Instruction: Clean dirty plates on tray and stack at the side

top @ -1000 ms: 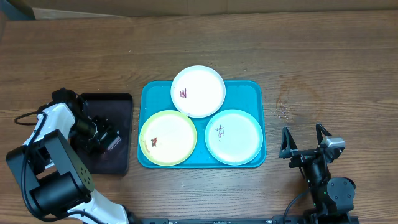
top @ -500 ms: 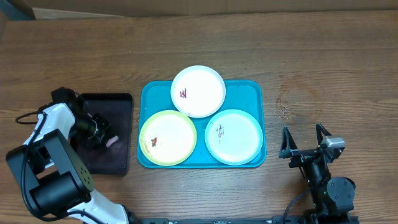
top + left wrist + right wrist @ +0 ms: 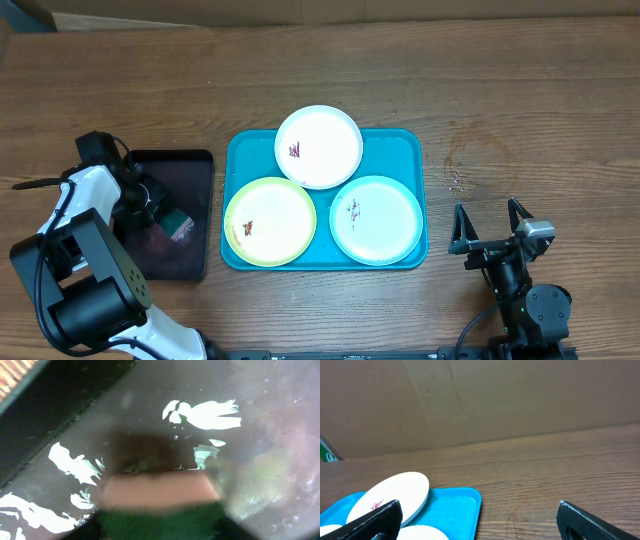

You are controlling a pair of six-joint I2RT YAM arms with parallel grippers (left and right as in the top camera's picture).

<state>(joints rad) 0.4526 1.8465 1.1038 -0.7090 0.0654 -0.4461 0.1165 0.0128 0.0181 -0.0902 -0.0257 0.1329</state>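
Turquoise tray (image 3: 400,150) holds all three smeared plates (image 3: 325,135) unwiped, while over the black tray (image 3: 190,170) the left gripper (image 3: 170,220) is still low, apparently closing on a pink-green sponge (image 3: 181,227), so wiping can start; the right gripper (image 3: 486,210) sits spread apart.

The table (image 3: 500,100) is matt wood with open grain. The tray (image 3: 408,150) is smooth plastic with a faint sheen, and the plates (image 3: 330,135) look like the same smooth plastic. The black tray (image 3: 280,420) is glossy and throws back white glare. The sponge (image 3: 160,492) I am closing on looks soft and matt, though blurred. My right fingers (image 3: 592,522) are matt black plastic, and the cardboard (image 3: 520,400) is dull.
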